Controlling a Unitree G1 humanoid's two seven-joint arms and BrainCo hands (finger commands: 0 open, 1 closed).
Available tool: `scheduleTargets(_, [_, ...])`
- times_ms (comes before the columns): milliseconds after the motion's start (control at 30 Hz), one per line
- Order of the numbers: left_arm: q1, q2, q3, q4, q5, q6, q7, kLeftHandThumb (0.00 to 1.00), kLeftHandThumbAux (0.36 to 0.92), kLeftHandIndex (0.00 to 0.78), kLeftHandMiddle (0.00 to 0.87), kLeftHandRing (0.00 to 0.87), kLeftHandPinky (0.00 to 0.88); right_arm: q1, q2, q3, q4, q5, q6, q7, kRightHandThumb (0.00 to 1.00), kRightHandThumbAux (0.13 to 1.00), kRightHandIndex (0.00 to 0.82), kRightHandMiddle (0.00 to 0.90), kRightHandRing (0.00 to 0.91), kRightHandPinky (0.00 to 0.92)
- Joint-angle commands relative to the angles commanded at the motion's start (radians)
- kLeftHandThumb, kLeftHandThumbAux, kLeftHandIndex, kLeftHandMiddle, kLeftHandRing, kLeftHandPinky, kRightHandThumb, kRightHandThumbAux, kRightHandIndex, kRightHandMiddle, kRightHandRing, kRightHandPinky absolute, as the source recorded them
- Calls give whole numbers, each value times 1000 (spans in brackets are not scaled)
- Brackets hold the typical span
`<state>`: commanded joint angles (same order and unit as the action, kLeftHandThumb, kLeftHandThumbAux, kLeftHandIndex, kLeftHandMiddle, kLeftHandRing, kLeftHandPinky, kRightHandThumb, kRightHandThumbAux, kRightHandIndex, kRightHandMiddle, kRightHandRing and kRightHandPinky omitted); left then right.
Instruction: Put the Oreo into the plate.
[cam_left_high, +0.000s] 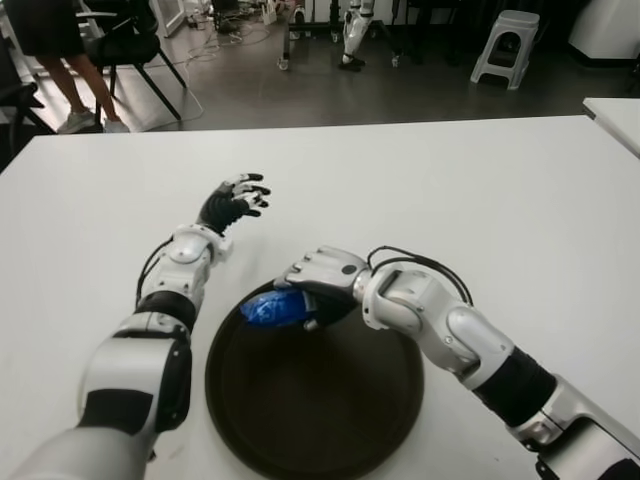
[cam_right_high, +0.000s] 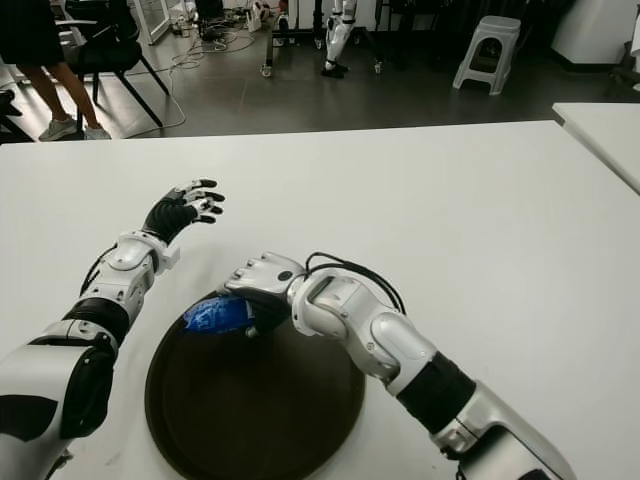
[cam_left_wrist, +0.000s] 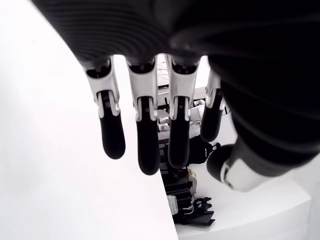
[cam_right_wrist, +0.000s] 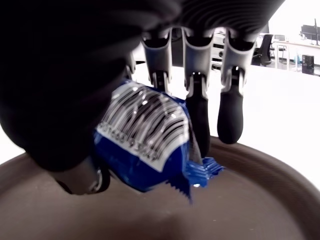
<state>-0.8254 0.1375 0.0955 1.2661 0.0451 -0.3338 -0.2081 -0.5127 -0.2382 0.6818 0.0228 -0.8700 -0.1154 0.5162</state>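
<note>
**Blue Oreo pack held over the plate's far rim**

Dark brown plate (cam_left_high: 300, 440) sits nearest. Just above its far edge, the right hand (cam_left_high: 318, 283) grips the Oreo (cam_left_high: 268, 309). Beyond the plate, over bare white table (cam_left_high: 480, 190), the left hand (cam_left_high: 232, 205) hovers, fingers spread, holding nothing.

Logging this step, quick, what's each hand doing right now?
Left hand: open, holding nothing, above the white table.
Right hand: shut on the blue Oreo packet, over the dark round plate.

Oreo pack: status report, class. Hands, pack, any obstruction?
Right hand shut on Oreo pack, over far rim of plate. Left hand open, beyond the plate, holding nothing. Nothing in the way.
</note>
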Motion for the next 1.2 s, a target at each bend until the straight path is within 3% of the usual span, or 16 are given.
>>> scheduleTargets(533, [1, -3, -1, -4, 0, -2, 0, 102, 674, 225, 336, 345, 333, -2, -5, 19, 2, -73, 32, 5, 680, 733, 430, 701, 726, 750])
scheduleTargets(667, [1, -4, -3, -5, 2, -2, 0, 90, 668, 230, 336, 339, 324, 6, -11, 14, 2, -62, 15, -11, 683, 732, 431, 717, 740, 758])
scheduleTargets(833, [0, -5, -8, -8, 5, 0, -4, 74, 645, 234, 337, 340, 322, 9, -27, 3, 23, -18, -61, -59, 687, 730, 430, 722, 745, 765])
scheduleTargets(967, [0, -5, -9, -10, 5, 1, -4, 68, 631, 233, 336, 342, 333, 9, -41, 1, 39, -8, -104, -83, 689, 730, 427, 691, 714, 724])
scheduleTargets(1100, [0, -6, -9, -11, 5, 2, 0, 78, 627, 226, 337, 350, 348, 5, -56, -2, 48, -4, -120, -67, 674, 739, 413, 449, 461, 467])
scheduleTargets(1133, [0, -7, -9, -11, 5, 2, 1, 78, 623, 224, 336, 351, 348, 4, -57, -4, 50, 0, -121, -61, 435, 759, 311, 340, 346, 339])
scheduleTargets(1167, [0, -7, -9, -11, 5, 2, 1, 78, 621, 223, 336, 351, 349, 3, -57, -5, 51, 5, -120, -52, 348, 767, 274, 301, 305, 293])
scheduleTargets(1200, [0, -7, -9, -11, 6, 2, 1, 74, 618, 222, 334, 350, 346, 3, -56, -6, 52, 8, -118, -47, 222, 768, 192, 212, 208, 190])
